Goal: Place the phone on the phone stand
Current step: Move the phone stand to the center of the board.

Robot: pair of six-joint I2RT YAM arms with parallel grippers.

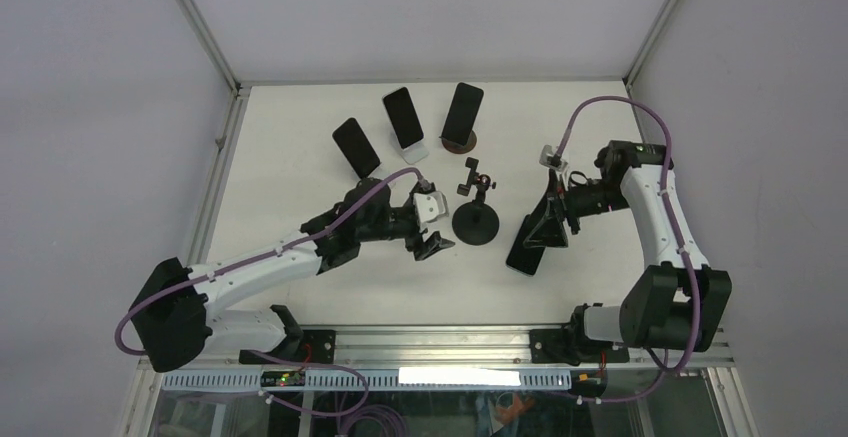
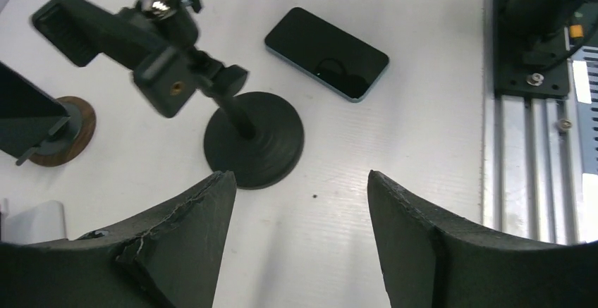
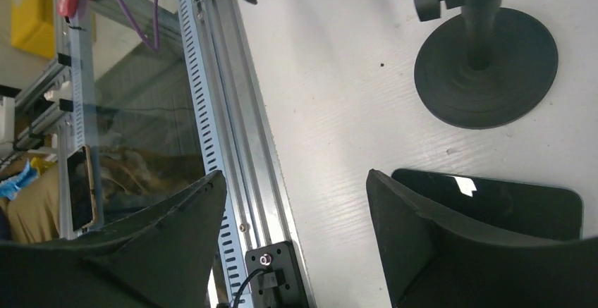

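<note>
A black phone lies flat, screen up, on the white table right of the empty black phone stand, which has a round base and a clamp head. My right gripper is open and hovers over the phone's far end, not holding it. In the right wrist view the phone lies beside and behind the right finger. My left gripper is open and empty just left of the stand's base. The left wrist view shows the stand and the phone beyond it.
Three other phones lean on stands at the back: one at the left, one on a white stand and one on a brown round base. The aluminium rail runs along the table's near edge.
</note>
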